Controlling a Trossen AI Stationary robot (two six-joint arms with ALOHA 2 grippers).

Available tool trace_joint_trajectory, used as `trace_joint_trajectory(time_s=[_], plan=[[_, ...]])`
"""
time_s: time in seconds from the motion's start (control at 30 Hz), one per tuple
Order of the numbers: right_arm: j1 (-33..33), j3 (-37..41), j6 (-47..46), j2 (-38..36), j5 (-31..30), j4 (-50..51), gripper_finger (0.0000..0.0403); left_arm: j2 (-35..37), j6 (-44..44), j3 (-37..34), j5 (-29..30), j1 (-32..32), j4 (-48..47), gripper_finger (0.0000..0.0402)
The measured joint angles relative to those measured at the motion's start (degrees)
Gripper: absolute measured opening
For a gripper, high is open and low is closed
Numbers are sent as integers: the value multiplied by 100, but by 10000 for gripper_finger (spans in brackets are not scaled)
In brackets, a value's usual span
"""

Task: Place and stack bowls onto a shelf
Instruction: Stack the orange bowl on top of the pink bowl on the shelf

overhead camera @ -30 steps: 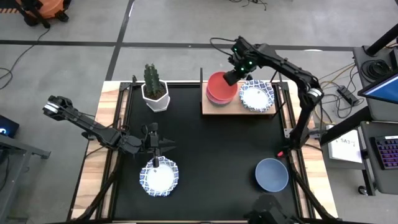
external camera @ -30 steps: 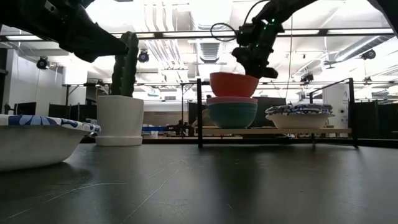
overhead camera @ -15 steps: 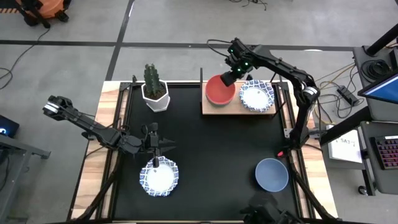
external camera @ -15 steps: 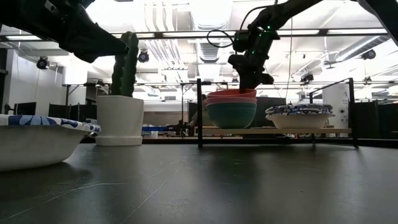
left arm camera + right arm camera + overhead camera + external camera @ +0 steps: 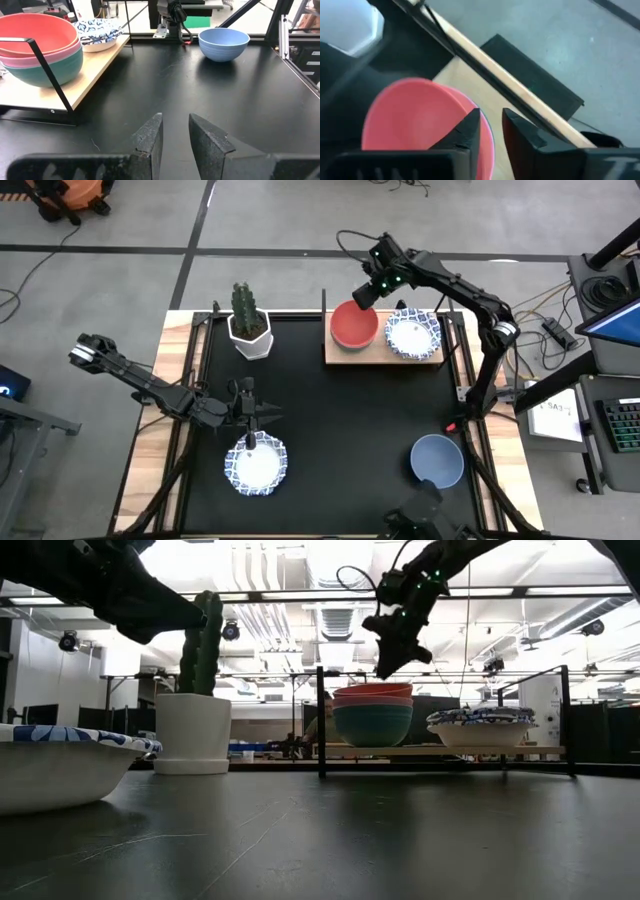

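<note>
- The right gripper [image 5: 366, 293] hung just above the far rim of the red bowl [image 5: 354, 324]; its fingers [image 5: 470, 131] stood a little apart and held nothing.
- The red bowl sat topmost in a stack on the shelf [image 5: 380, 356], over a pink bowl [image 5: 371, 700] and a green bowl [image 5: 372, 724]; a stack of patterned bowls [image 5: 413, 333] sat beside it on the same shelf.
- The left gripper [image 5: 268, 417] hovered over the surface [image 5: 350, 420], just beyond another patterned bowl [image 5: 255, 464]; its fingers [image 5: 150, 137] stood slightly apart, empty.
- A blue bowl [image 5: 437, 461] rested on the surface near the right corner; a cactus pot [image 5: 249, 330] stood left of the shelf.
</note>
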State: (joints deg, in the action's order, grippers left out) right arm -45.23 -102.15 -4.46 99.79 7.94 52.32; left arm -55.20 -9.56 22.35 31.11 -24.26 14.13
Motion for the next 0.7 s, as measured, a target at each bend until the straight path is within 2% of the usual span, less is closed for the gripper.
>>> trace_joint_trajectory(time_s=[0.23,0.47,0.7], plan=[[24,499,106,15,-4,-283,13,-2,-44,0,0,0,-2,77],[22,593,141,-30,-61,-512,9,-2,-100,0,0,1,-2,77],[292,691,249,-344,-39,-1448,9,-2,-100,0,0,1,-4,77]])
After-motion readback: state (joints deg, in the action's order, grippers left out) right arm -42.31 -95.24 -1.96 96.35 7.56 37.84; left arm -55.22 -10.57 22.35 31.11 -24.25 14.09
